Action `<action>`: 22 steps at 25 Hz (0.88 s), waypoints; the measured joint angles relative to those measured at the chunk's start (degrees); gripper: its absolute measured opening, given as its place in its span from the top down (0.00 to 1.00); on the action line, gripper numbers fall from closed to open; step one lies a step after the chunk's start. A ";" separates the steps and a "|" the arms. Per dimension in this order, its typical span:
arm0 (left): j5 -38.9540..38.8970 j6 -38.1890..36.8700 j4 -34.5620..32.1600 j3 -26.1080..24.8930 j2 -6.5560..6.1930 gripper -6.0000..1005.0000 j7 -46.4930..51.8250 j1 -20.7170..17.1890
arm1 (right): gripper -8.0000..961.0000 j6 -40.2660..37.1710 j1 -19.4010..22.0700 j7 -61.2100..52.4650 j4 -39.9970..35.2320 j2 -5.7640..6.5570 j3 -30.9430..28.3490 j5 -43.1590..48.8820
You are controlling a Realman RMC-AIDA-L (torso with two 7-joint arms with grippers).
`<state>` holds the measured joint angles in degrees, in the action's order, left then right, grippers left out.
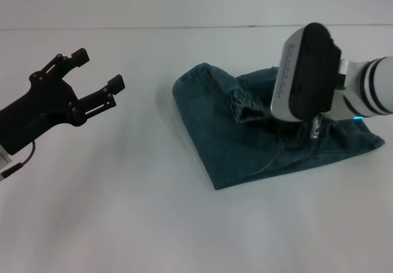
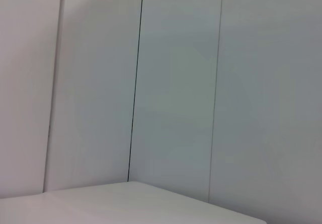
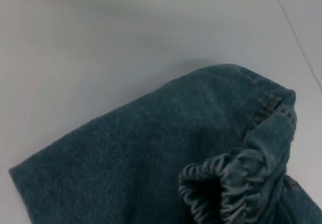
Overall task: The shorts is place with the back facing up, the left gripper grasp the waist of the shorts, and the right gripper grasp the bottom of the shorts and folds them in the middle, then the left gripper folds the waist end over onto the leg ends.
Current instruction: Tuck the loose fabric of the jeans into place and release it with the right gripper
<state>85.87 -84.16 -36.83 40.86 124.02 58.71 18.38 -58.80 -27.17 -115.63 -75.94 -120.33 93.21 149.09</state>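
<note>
Head view gives me the whole scene: the shorts (image 1: pixel 264 135), blue denim, lie in a rumpled, partly folded heap on the white worktop (image 1: pixel 123 211), over on my right half. One pointed corner of the cloth reaches toward the near edge, and a gathered elastic band (image 1: pixel 245 108) is bunched up in the middle of the heap.

My right hand (image 1: pixel 315 127) is down on the shorts, just beside that gathered band. Its white wrist housing covers nearly all of it from above, so I cannot tell whether its fingers are spread or closed, or whether they have any cloth. From the right wrist view I see only denim close up: the flat panel of the shorts (image 3: pixel 151 148) with the puckered elastic band (image 3: pixel 221 183) and a line of orange stitching along a seam, and bare worktop (image 3: pixel 100 32) beyond.

My left hand (image 1: pixel 98 80) hangs above the worktop on the left, well apart from the shorts, with its two black fingers (image 1: pixel 113 89) spread wide and nothing between them. Its wrist view shows only pale wall panels (image 2: pixel 176 83) and a slice of the worktop (image 2: pixel 126 204).
</note>
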 joint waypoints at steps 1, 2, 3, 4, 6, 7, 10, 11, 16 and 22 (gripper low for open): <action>0.00 0.00 0.00 0.00 0.00 0.07 -0.05 0.00 | 0.33 -0.99 -0.07 0.15 0.00 0.05 -0.92 -1.10; 0.00 0.00 0.00 -0.01 0.00 0.07 -0.09 0.00 | 0.37 -2.13 -0.19 0.32 -0.02 0.12 -2.00 -2.34; 0.00 0.00 0.00 -0.02 0.00 0.07 -0.13 0.00 | 0.42 -3.39 -0.33 0.37 -0.03 0.18 -3.37 -3.59; 0.00 0.00 0.00 -0.04 0.00 0.07 -0.16 0.02 | 0.46 -4.38 -0.44 0.30 -0.03 0.21 -4.80 -4.56; 0.00 0.00 0.00 -0.06 -0.01 0.07 -0.19 0.11 | 0.62 -5.51 -0.51 -0.07 0.01 0.25 -7.67 -6.09; 0.00 0.00 0.00 -0.03 -0.03 0.07 -0.21 0.17 | 0.71 -5.94 -0.44 -0.24 0.13 0.25 -9.17 -7.14; 0.00 -0.01 0.00 0.20 -0.08 0.07 -0.34 0.20 | 0.81 -7.14 0.02 -0.63 0.58 0.30 -13.53 -10.20; 0.00 -0.01 0.00 0.23 -0.08 0.07 -0.47 0.21 | 0.85 -7.33 0.19 -0.86 0.86 0.33 -15.23 -10.67; 0.00 -0.06 0.00 0.27 -0.04 0.07 -0.78 0.23 | 0.88 -7.15 0.19 -2.37 4.18 0.35 -20.60 -10.99; 0.00 -0.07 0.00 0.26 0.00 0.07 -0.79 0.25 | 0.89 -5.85 -0.70 -3.25 9.09 0.41 -25.99 -11.02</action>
<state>85.87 -84.23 -36.82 41.13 124.01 57.92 18.63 -64.65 -27.87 -118.87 -66.86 -119.91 67.22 138.08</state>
